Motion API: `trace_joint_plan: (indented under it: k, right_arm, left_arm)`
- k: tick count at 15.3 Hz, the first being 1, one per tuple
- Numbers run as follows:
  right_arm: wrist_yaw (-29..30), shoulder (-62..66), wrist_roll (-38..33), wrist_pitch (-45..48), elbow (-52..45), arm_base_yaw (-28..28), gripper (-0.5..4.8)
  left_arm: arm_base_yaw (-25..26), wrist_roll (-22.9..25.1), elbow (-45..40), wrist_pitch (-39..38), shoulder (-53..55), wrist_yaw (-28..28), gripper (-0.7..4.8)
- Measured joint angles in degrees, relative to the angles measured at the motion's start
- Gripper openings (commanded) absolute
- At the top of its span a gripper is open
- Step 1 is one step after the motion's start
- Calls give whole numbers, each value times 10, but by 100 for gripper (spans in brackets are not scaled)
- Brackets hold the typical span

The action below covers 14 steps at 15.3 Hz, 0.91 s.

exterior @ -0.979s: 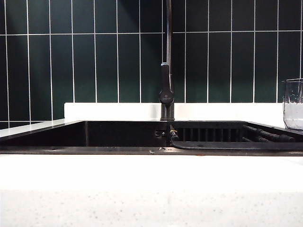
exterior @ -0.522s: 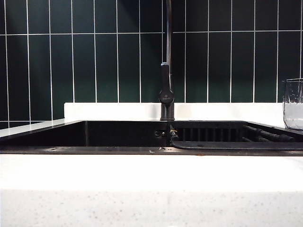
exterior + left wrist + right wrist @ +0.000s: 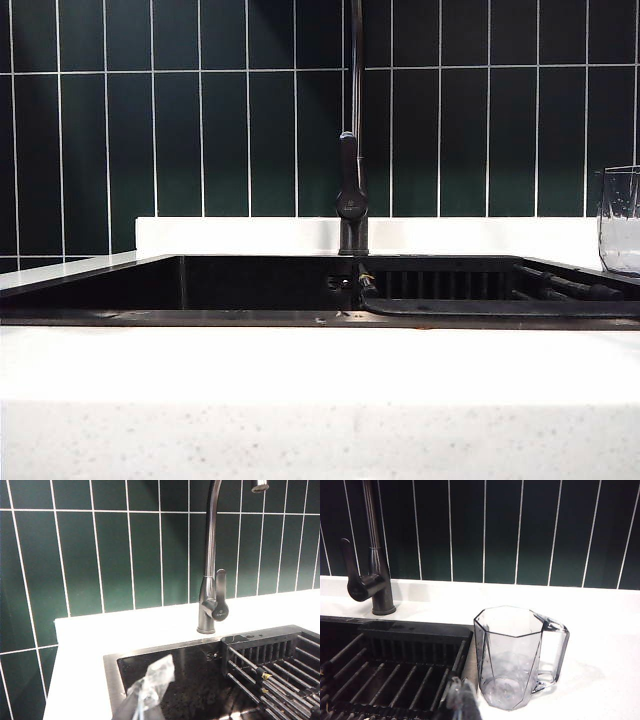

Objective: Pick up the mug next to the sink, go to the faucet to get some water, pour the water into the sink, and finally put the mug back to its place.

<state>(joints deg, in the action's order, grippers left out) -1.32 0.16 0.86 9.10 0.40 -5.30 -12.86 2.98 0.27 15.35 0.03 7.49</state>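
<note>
The mug (image 3: 510,655) is clear and faceted with a handle. It stands upright on the white counter beside the sink (image 3: 415,628), and shows at the far right edge as the mug (image 3: 620,220). The dark faucet (image 3: 352,190) rises behind the sink (image 3: 200,317). My right gripper (image 3: 460,695) is shut and empty, well above the sink's rim and a short way from the mug without touching it. My left gripper (image 3: 150,687) is shut and empty, its taped tips over the sink (image 3: 112,680) near a corner, well short of the faucet (image 3: 210,580). Neither gripper shows in the exterior view.
A black rack of bars (image 3: 480,285) fills the right part of the basin, also seen as the rack (image 3: 385,675) and the rack (image 3: 275,665). White counter (image 3: 320,400) surrounds the sink, with a dark green tiled wall (image 3: 200,120) behind it.
</note>
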Motion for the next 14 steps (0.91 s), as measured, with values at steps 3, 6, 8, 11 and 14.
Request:
trace_joint_plan:
  k: [3, 6, 8, 11, 14]
  right_arm:
    - [0, 0, -2, -15, 0, 0, -6]
    - [0, 0, -2, -26, 0, 0, -6]
    - [0, 0, -2, -26, 0, 1, -6]
    - [0, 0, -2, -26, 0, 1, -6]
    - [0, 0, -2, -26, 0, 1, -6]
  left_arm:
    - [0, 0, 1, -21, 0, 0, -5]
    - [0, 0, 1, -93, 0, 0, -5]
    - [0, 0, 1, -119, 0, 0, -5]
    - [0, 0, 1, -128, 0, 0, -5]
    - [0, 0, 1, -128, 0, 0, -5]
